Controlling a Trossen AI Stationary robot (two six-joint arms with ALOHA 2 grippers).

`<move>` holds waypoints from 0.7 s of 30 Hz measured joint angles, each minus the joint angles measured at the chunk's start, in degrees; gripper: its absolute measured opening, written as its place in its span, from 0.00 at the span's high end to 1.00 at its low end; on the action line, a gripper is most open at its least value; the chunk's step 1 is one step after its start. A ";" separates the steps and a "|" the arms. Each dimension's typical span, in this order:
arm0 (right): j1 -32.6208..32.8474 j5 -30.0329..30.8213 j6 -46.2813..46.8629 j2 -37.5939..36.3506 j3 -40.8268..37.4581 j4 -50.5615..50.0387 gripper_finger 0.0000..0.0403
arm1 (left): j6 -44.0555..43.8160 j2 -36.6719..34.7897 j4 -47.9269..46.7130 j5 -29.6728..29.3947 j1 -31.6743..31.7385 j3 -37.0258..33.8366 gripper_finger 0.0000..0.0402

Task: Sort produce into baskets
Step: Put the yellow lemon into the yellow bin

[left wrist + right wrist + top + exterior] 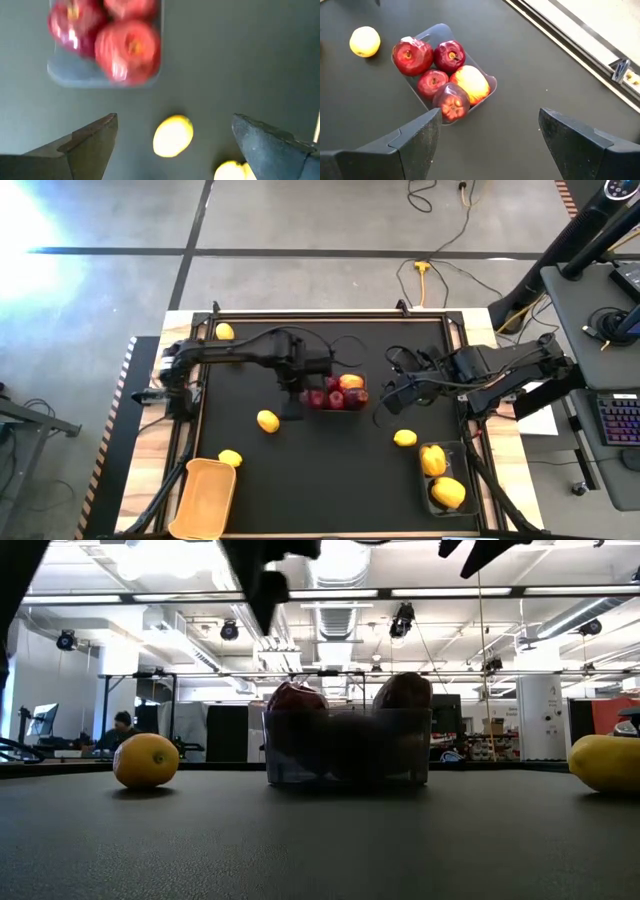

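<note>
Four red fruits (440, 75) and one yellow-orange fruit fill the clear bin (338, 396); two peppers (440, 476) in the dark bin (462, 480); yellow bin (204, 499) has nothing. Four lemons (267, 421) are loose on the worktop (330, 470); left gripper (175, 145) and right gripper (487, 140) both have fingers apart.

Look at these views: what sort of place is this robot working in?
Probably an open-plan lab or workshop, not a kitchen. The low view shows strip ceiling lights and a person at a desk; the high view shows a keyboard and a floor cable.
</note>
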 joint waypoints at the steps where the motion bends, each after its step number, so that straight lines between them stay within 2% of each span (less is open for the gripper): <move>1: 0.22 0.01 0.42 0.00 0.00 -0.02 0.19 | 0.33 -1.75 0.75 -0.03 -0.13 -3.05 0.07; 4: 1.13 0.00 0.87 0.00 -0.04 -0.08 0.19 | 1.68 -8.95 6.36 -0.14 -0.32 -15.33 0.07; 8: 1.33 0.01 0.96 0.02 -0.07 -0.03 0.19 | 4.13 -19.75 19.96 -0.03 -0.71 -33.77 0.07; 11: 1.29 0.18 2.24 0.02 -0.07 0.04 0.19 | 4.62 -26.79 28.57 -0.03 -1.36 -44.58 0.07; 17: 1.29 0.17 2.25 0.02 -0.07 3.49 0.19 | 9.95 -33.37 40.47 4.32 -2.64 -59.71 0.07; 21: 1.29 0.15 1.84 0.02 -0.07 5.75 0.19 | 10.23 -33.84 45.28 2.32 -2.76 -66.43 0.07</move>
